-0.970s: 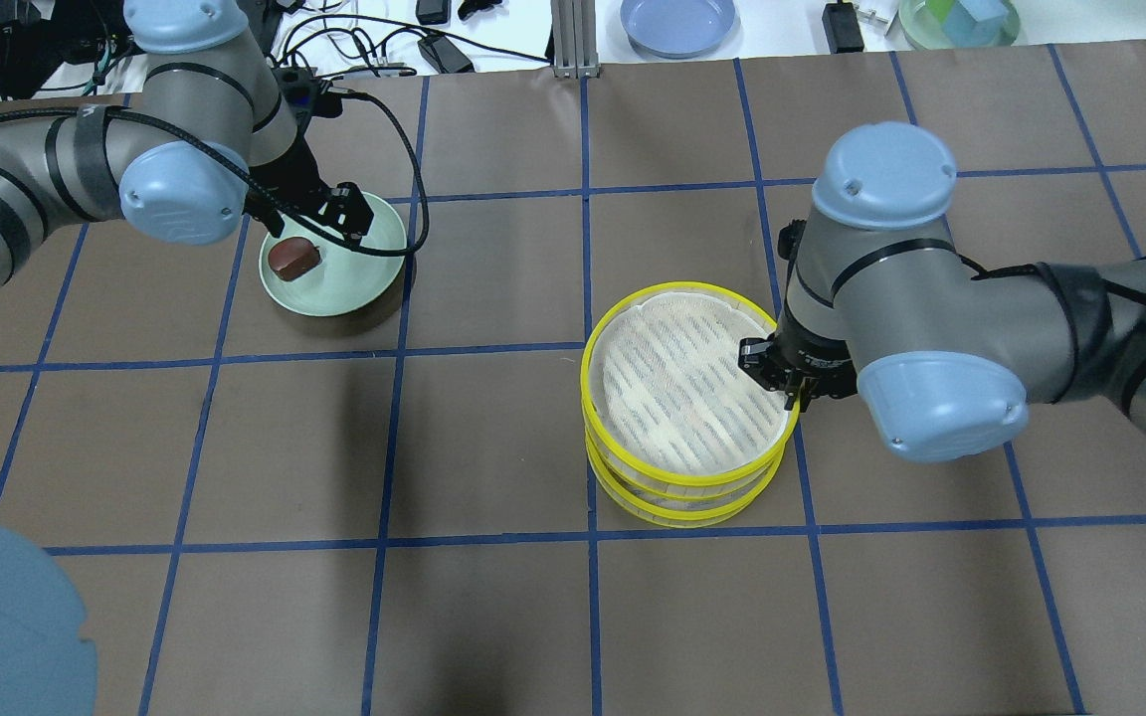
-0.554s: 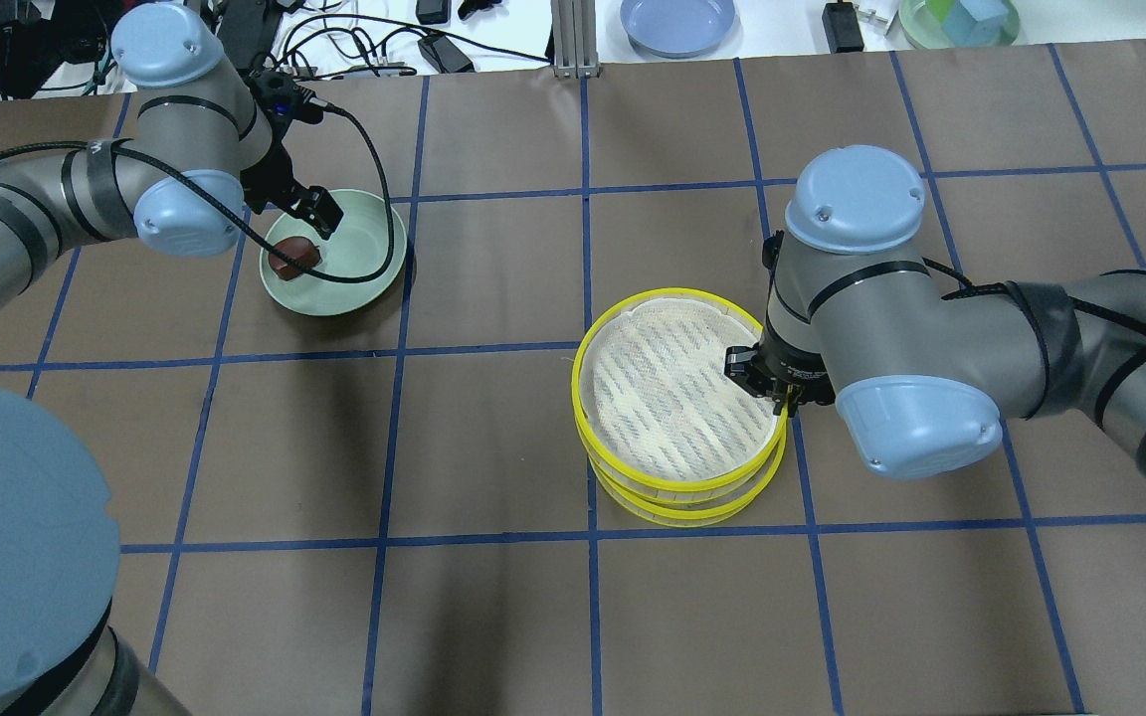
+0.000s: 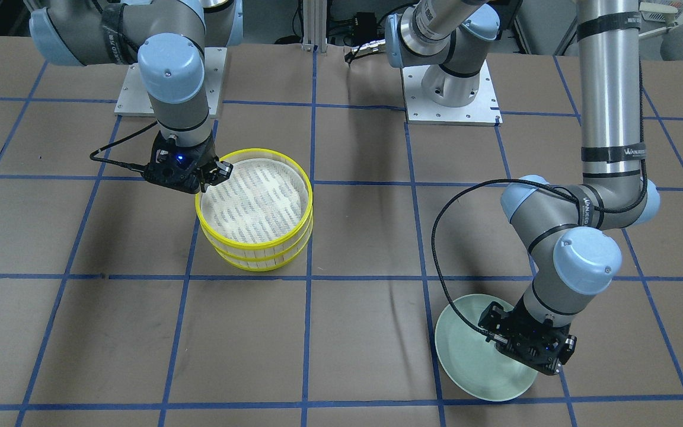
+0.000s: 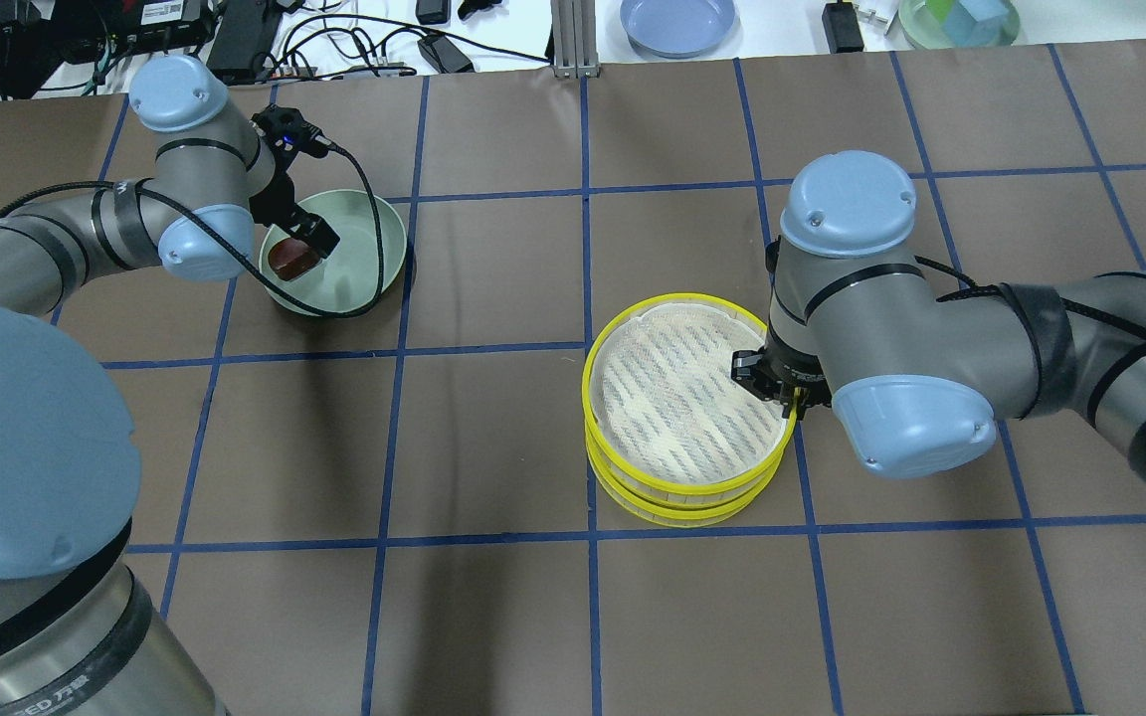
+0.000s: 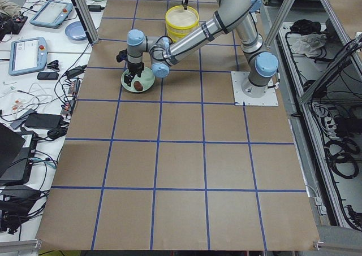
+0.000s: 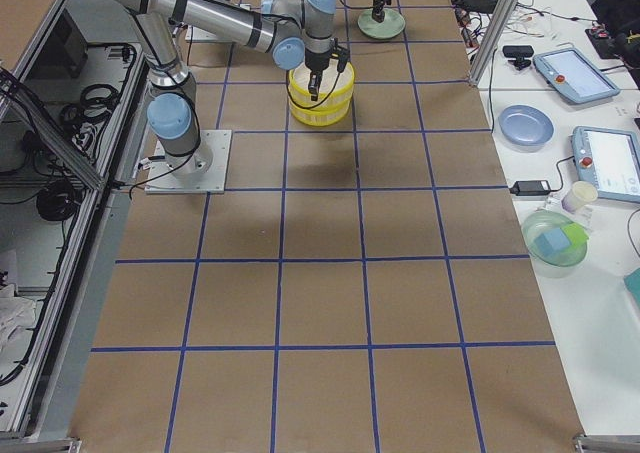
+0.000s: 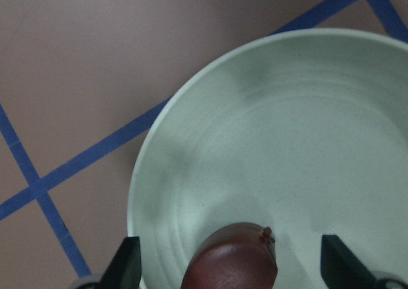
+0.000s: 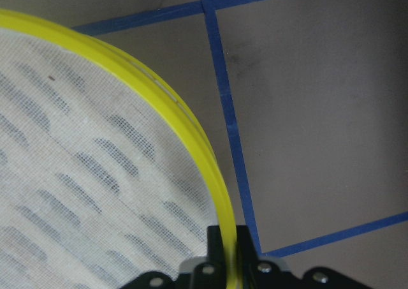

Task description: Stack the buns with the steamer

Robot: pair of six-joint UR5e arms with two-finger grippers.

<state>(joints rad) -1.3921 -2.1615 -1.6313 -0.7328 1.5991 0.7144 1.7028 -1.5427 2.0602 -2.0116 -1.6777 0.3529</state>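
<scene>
Your left gripper (image 4: 306,241) hangs low over the pale green plate (image 7: 191,142), and its fingers (image 7: 129,263) stand wide apart. The dark reddish-brown bun (image 7: 233,257) lies on the plate floor in the gap between them, about as near to the left fingertip as to the right one in the wrist view. You can see a strip of bare plate on each side of it, so neither finger touches it. The plate rests on the brown table (image 4: 493,438), with a blue tape line running past its rim beyond the fingertips.

Move across to your right gripper (image 8: 227,241) and the picture differs: its fingers are drawn in narrow and pinch the yellow rim of the steamer (image 4: 677,398) – one finger inside the rim, one outside. From there the whitish slotted floor of the top tier spreads away on the inner finger's side, and a blue tape crossing lies on the table just beyond the outer finger. That tier sits on the lower tier (image 4: 682,507), whose yellow rim shows beneath it.
</scene>
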